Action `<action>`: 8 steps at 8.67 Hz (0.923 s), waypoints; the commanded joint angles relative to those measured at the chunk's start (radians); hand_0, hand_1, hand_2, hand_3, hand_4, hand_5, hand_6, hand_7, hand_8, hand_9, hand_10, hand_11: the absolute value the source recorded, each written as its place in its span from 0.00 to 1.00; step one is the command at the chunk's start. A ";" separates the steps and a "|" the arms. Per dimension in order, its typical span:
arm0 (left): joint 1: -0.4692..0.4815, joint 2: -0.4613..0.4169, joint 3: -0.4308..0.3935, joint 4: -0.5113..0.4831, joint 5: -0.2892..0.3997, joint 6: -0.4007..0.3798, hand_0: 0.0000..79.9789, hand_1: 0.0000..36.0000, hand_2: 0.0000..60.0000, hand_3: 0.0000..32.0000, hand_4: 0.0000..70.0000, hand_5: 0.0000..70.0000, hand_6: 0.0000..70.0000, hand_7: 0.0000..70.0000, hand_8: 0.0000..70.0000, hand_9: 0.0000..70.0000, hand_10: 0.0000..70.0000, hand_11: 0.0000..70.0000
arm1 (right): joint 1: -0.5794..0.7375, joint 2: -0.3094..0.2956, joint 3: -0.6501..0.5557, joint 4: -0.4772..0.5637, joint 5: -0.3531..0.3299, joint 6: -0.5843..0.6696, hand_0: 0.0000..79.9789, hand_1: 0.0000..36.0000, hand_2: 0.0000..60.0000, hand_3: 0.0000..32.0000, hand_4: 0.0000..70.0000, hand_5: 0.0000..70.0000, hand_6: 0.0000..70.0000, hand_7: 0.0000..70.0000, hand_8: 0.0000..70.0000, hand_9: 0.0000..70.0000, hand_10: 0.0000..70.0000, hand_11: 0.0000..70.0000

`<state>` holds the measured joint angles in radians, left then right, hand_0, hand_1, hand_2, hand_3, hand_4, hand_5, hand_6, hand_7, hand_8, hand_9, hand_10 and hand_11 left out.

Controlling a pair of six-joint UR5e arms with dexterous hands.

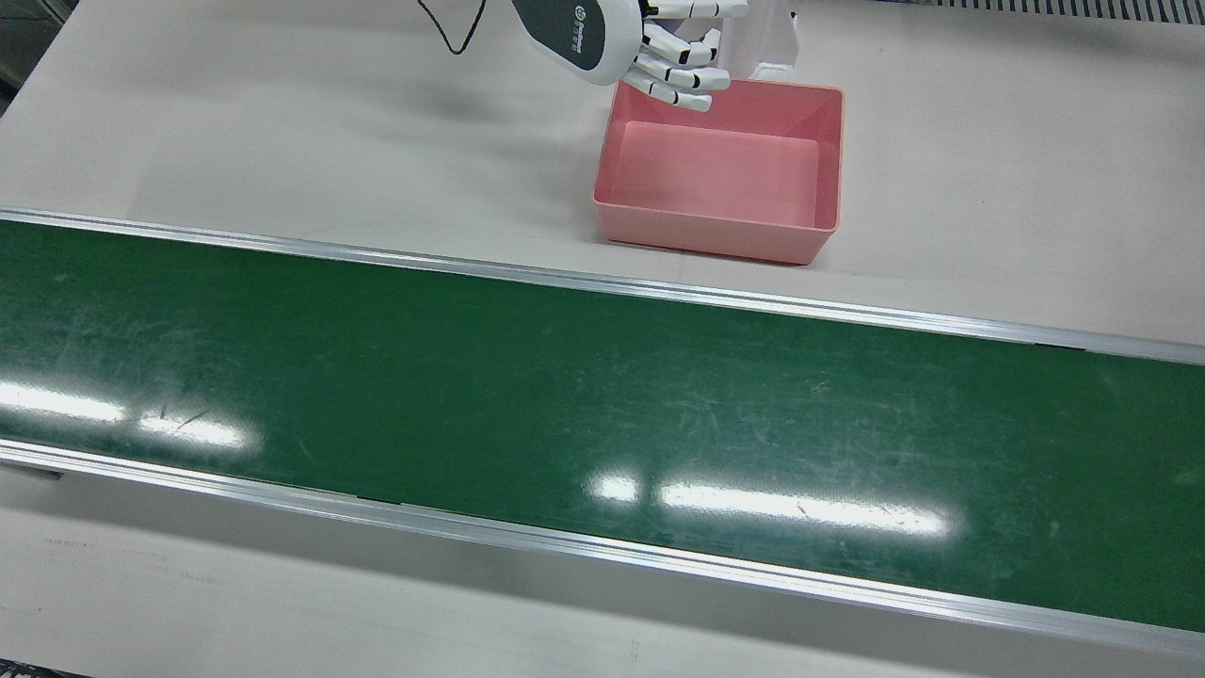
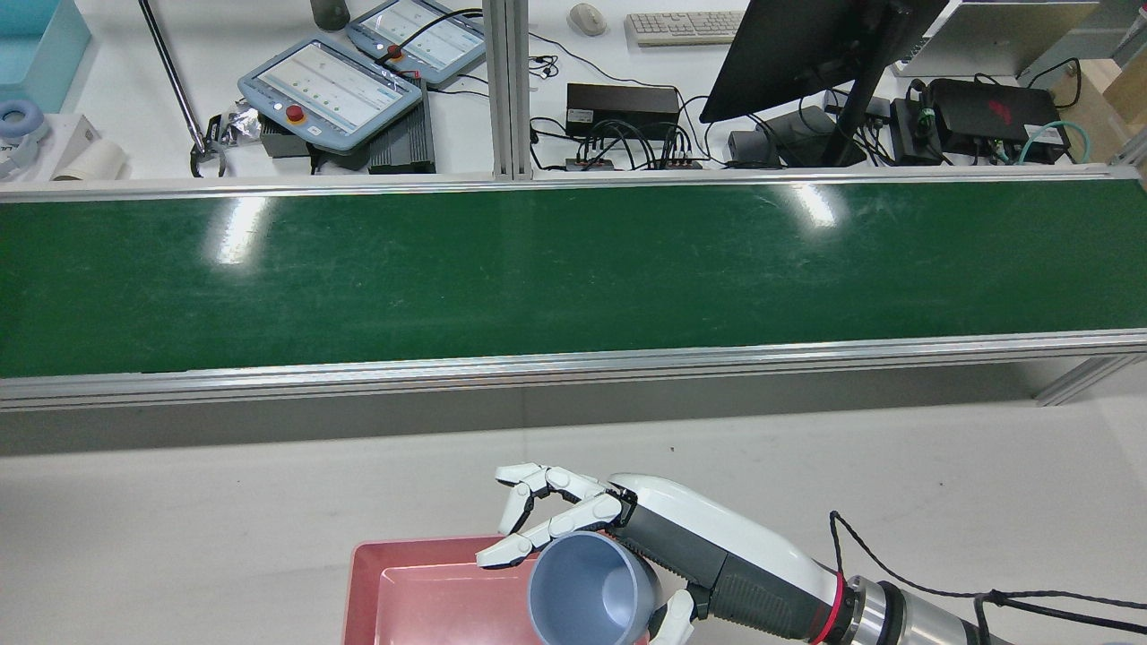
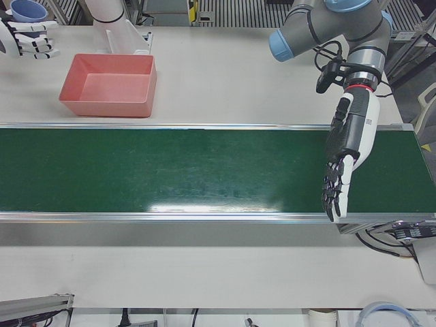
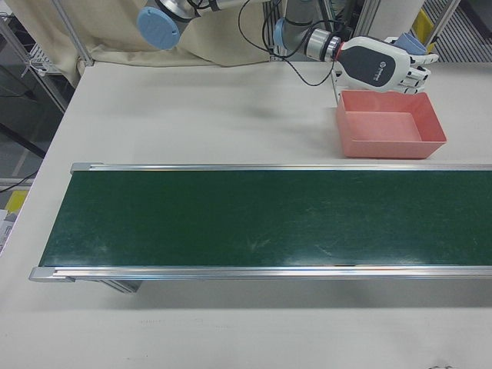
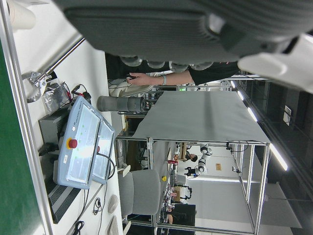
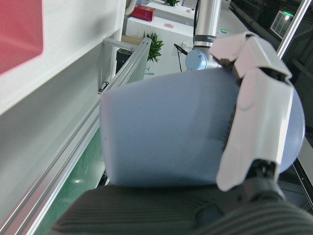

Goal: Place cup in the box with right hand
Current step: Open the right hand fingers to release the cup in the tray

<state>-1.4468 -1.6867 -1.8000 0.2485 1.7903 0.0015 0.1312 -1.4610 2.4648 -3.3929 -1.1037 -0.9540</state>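
Observation:
My right hand (image 2: 618,537) is shut on a blue-grey cup (image 2: 591,591), held tilted with its mouth towards the rear camera, above the robot-side corner of the pink box (image 2: 363,582). In the front view the hand (image 1: 650,47) hangs over the box's far rim (image 1: 715,231), and the box is empty. The right hand view shows the cup (image 6: 166,137) wrapped by the fingers (image 6: 254,112). In the left-front view the cup (image 3: 27,10) sits above the hand, beyond the box (image 3: 105,107). My left hand (image 3: 347,153) is open and empty over the belt's end.
A long green conveyor belt (image 1: 565,395) with metal rails crosses the table in front of the box. Teach pendants (image 2: 332,85), a monitor (image 2: 806,54) and cables lie on the desk beyond it. The right arm's pedestal (image 3: 126,34) stands just behind the box.

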 commanded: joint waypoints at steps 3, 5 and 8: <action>0.000 -0.001 0.001 0.000 0.001 0.000 0.00 0.00 0.00 0.00 0.00 0.00 0.00 0.00 0.00 0.00 0.00 0.00 | -0.030 -0.001 -0.009 0.003 0.011 -0.015 0.50 0.15 0.16 0.00 0.19 0.02 0.05 0.17 0.00 0.01 0.02 0.05; 0.000 0.001 0.001 0.000 0.000 0.000 0.00 0.00 0.00 0.00 0.00 0.00 0.00 0.00 0.00 0.00 0.00 0.00 | -0.030 -0.001 -0.009 0.004 0.010 -0.015 0.53 0.15 0.14 0.00 0.21 0.03 0.05 0.18 0.00 0.02 0.03 0.06; 0.000 -0.001 0.001 0.000 0.001 0.000 0.00 0.00 0.00 0.00 0.00 0.00 0.00 0.00 0.00 0.00 0.00 0.00 | -0.035 -0.002 -0.009 0.004 0.010 -0.015 0.55 0.12 0.05 0.00 0.24 0.03 0.05 0.19 0.00 0.02 0.03 0.06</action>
<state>-1.4465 -1.6865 -1.7994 0.2485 1.7908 0.0015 0.1007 -1.4628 2.4560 -3.3898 -1.0935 -0.9695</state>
